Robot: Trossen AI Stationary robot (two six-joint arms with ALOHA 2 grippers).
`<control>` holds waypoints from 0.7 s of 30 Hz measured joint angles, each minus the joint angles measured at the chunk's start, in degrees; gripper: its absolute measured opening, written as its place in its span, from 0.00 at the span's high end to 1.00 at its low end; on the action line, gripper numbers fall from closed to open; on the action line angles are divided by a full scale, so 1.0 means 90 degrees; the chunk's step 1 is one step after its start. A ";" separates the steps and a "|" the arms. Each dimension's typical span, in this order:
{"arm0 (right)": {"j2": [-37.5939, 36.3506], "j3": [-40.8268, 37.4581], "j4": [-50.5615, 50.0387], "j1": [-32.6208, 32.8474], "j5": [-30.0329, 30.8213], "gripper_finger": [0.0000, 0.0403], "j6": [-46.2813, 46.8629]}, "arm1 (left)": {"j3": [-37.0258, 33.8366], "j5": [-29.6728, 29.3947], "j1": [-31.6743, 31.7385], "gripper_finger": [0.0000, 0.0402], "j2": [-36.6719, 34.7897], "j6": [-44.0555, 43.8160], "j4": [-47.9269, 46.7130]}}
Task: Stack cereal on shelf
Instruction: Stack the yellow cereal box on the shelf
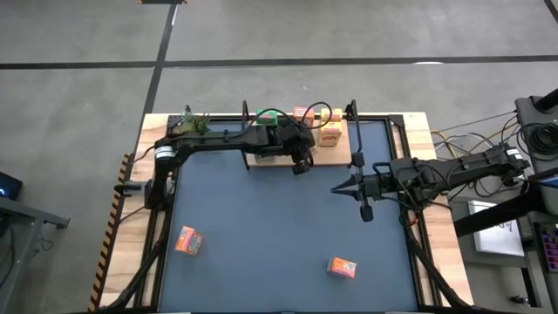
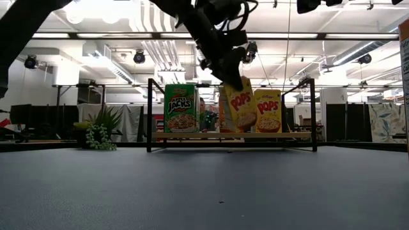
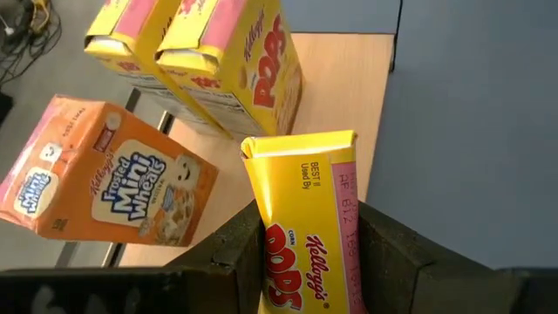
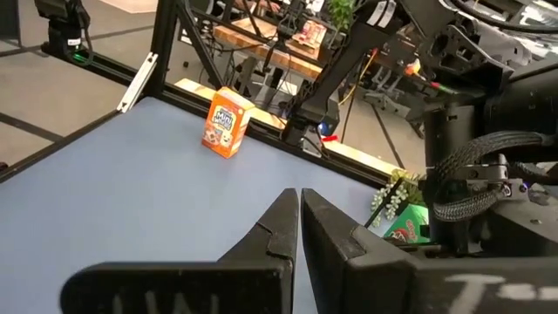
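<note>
Left gripper: closed on a yellow box, tilted above the shelf.
Just ahead: two yellow boxes and an orange box.
Right gripper: shut, empty, well apart.
Progress: partial; a green box is shelved; two boxes lie on the mat.

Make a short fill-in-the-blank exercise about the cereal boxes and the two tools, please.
1. The left tool holds a ____ Pops box.
2. The right tool is ____.
3. The green Jacks box stands on the ____.
4. ____ orange boxes lie on the mat, off the shelf.

Missing: yellow; shut; shelf; Two
</note>
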 joint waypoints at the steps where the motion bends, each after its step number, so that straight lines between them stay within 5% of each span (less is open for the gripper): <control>1: 0.0000 0.0000 0.0002 0.0000 0.0000 0.98 0.0012 | 0.0000 0.0024 0.0008 0.68 0.0000 0.0003 0.0005; 21: 0.0000 0.0000 0.0000 0.0000 0.0009 0.98 -0.0015 | 0.0000 0.0434 0.0107 0.52 0.0017 0.0125 0.0176</control>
